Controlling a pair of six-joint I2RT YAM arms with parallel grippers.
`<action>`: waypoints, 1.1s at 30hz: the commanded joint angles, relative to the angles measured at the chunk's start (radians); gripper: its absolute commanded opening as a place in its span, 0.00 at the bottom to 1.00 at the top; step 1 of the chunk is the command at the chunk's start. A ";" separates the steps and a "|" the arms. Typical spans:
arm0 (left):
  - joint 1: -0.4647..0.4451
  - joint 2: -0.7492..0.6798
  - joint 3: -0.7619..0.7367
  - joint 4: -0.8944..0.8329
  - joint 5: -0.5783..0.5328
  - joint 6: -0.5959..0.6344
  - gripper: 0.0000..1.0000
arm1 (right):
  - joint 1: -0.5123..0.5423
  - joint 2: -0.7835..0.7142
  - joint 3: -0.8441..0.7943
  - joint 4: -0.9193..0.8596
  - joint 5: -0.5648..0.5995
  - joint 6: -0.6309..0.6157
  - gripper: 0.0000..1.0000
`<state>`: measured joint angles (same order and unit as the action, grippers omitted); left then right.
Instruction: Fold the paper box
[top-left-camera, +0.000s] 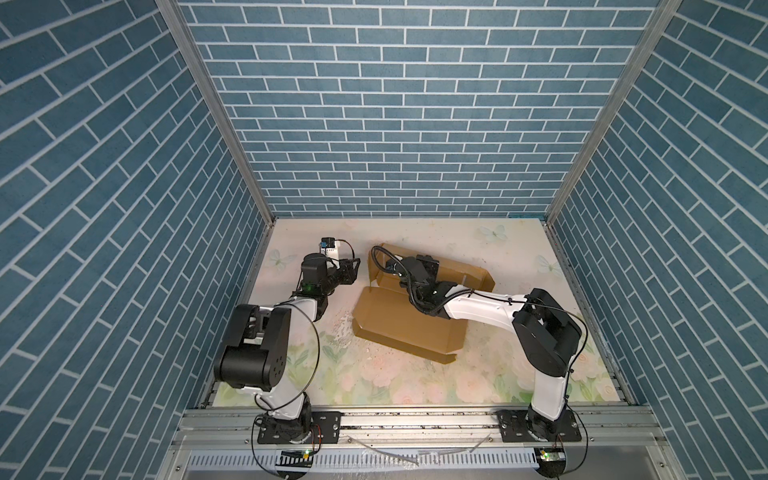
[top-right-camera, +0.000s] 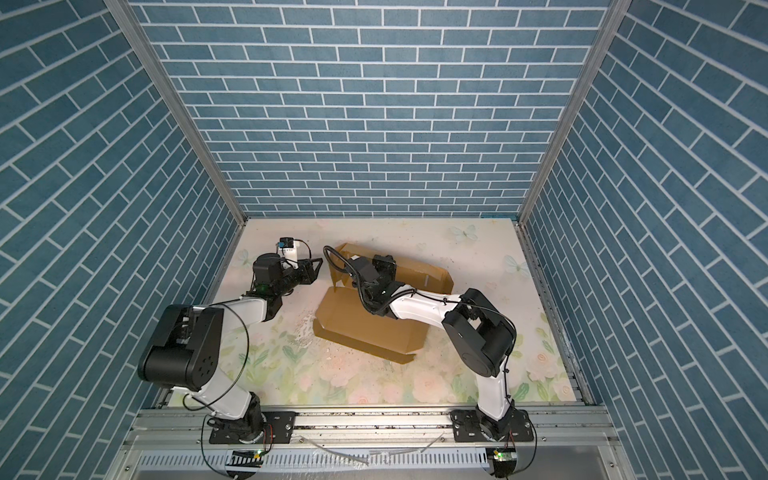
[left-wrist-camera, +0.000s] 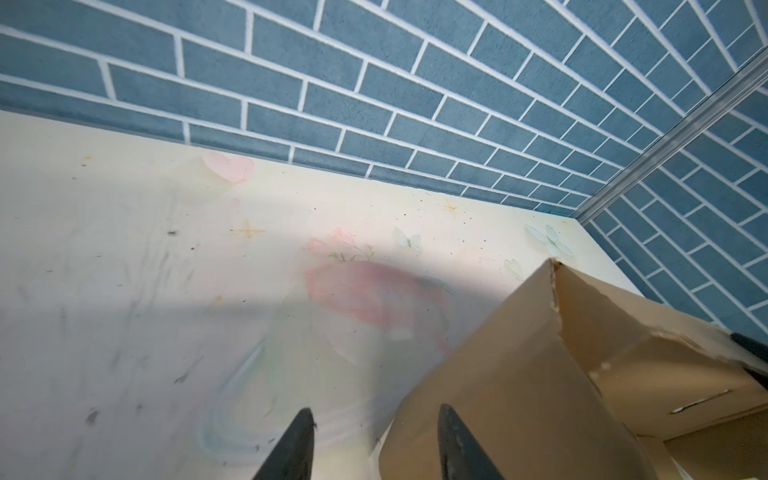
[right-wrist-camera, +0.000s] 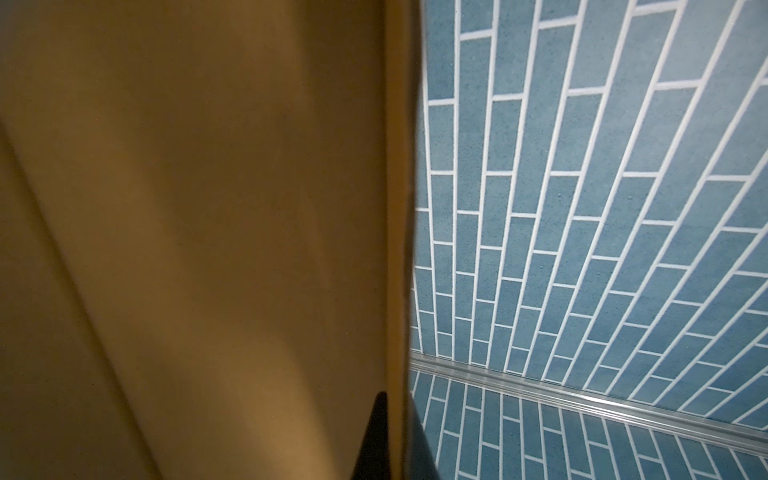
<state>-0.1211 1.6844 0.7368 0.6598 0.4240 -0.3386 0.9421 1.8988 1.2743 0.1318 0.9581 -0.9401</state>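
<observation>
In both top views the arm bases sit on a rail (top-left-camera: 415, 424) along the bottom edge. Any print on the small boards (top-left-camera: 296, 456) below it is too small to read.

Above the rail, at centre frame, the plain brown box (top-left-camera: 399, 328) (top-right-camera: 357, 328) lies on the floral table (top-left-camera: 415, 386). Its near panel is flat and its far half is raised into walls. The right arm crosses over it and hides the middle.

The right gripper (right-wrist-camera: 395, 399) is mostly hidden under its wrist in the top views. In its wrist view the fingers (right-wrist-camera: 374, 436) are pinched on the edge of an upright cardboard panel, which fills the left half as a blur.

The left gripper (top-left-camera: 356, 266) (top-right-camera: 318, 266) sits just left of the box's upper left corner, apart from it. In its wrist view the fingers (left-wrist-camera: 291, 449) are spread with nothing gripped. The box's corner wall, with a ragged edge, fills the lower right and is cut off by the frame.

The blue brick wall (top-left-camera: 395, 124) rises behind.
</observation>
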 joint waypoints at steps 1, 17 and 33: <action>0.002 0.050 0.039 0.047 0.077 -0.036 0.49 | 0.009 -0.006 -0.029 -0.005 -0.007 -0.005 0.00; -0.129 0.103 0.079 -0.073 0.061 0.088 0.51 | 0.013 -0.004 0.000 -0.049 -0.009 0.022 0.00; -0.183 0.022 -0.036 -0.018 0.000 0.076 0.50 | 0.016 -0.001 0.001 -0.060 -0.009 0.021 0.00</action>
<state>-0.2893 1.7378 0.7147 0.6182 0.4160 -0.2718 0.9432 1.8988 1.2743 0.1123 0.9749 -0.9390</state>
